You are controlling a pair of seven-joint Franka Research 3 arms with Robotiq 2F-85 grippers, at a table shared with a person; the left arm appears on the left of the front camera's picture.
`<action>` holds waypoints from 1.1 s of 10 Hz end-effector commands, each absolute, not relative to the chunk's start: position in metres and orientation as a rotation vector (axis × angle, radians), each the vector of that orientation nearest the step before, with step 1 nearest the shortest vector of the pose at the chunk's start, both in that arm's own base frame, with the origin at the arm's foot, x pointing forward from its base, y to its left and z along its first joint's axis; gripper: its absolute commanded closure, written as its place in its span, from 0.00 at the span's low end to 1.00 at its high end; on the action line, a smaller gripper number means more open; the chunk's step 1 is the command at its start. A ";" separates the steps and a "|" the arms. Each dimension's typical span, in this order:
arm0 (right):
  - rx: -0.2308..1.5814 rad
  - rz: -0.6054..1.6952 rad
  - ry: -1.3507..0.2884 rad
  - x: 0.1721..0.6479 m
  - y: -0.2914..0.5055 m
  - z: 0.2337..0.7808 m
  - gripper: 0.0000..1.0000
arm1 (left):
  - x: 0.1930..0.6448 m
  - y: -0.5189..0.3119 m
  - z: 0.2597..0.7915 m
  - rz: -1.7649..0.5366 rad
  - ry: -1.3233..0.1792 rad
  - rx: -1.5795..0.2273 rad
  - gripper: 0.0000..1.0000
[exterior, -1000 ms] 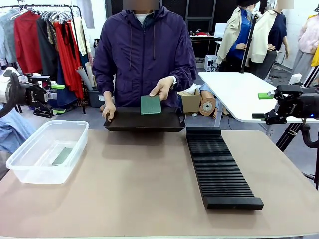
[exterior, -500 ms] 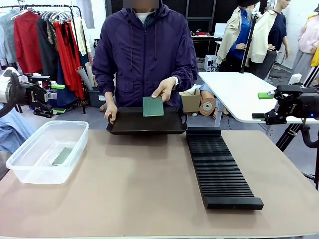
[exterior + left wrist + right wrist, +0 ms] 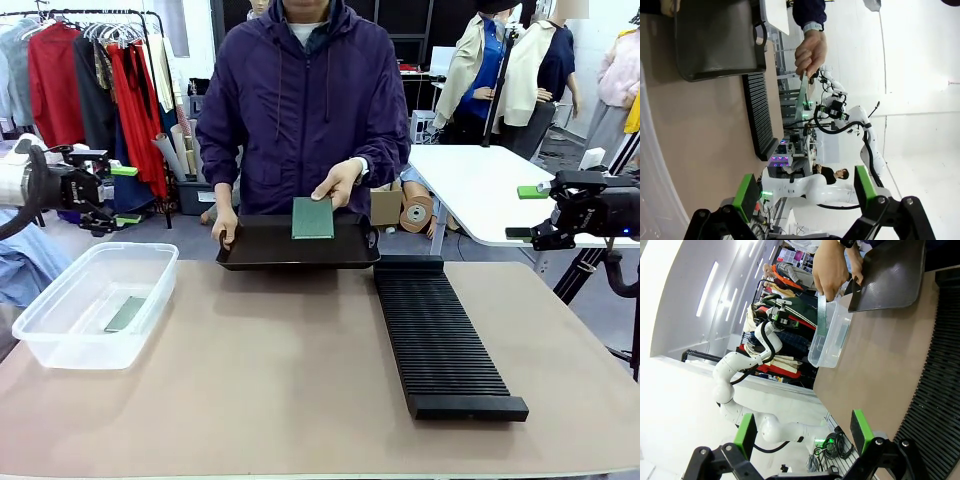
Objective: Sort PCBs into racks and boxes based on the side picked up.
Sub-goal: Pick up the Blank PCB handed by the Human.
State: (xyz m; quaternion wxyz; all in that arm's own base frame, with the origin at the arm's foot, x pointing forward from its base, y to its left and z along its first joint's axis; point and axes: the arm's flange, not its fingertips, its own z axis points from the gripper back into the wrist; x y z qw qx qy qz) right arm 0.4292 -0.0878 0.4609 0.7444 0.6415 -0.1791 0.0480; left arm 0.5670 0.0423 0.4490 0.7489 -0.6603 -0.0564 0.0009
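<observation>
As the person (image 3: 300,110) straightens, the PCB (image 3: 313,217) shifts right.

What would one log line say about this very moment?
person's hand: holds green PCB over black tray | clear box: second PCB inside | left tool: open, beside table | right tool: open, beside table

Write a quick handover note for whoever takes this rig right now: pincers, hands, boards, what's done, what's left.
Left pincer: open, off the table beyond the clear plastic tub.
Right pincer: open, off the table's right side.
Person: one hand holds a flat green PCB upright over the shallow black tray; the other hand grips the tray's edge.
Done: one greyish board lies in the tub.
Long black slotted rack: no boards visible.
To do: take the held-up board, sort it by side.
</observation>
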 end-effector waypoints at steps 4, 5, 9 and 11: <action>1.405 0.110 -0.399 0.428 -0.087 0.462 0.00 | 0.571 -0.014 0.421 -0.121 -0.267 -1.457 0.00; 1.405 0.110 -0.399 0.428 -0.087 0.462 0.00 | 0.575 -0.026 0.414 -0.135 -0.271 -1.472 0.00; 1.405 0.110 -0.399 0.428 -0.087 0.462 0.00 | 0.578 -0.079 0.393 -0.269 -0.221 -1.550 0.00; 1.405 0.110 -0.399 0.428 -0.087 0.462 0.00 | 0.579 -0.104 0.381 -0.289 -0.234 -1.583 0.00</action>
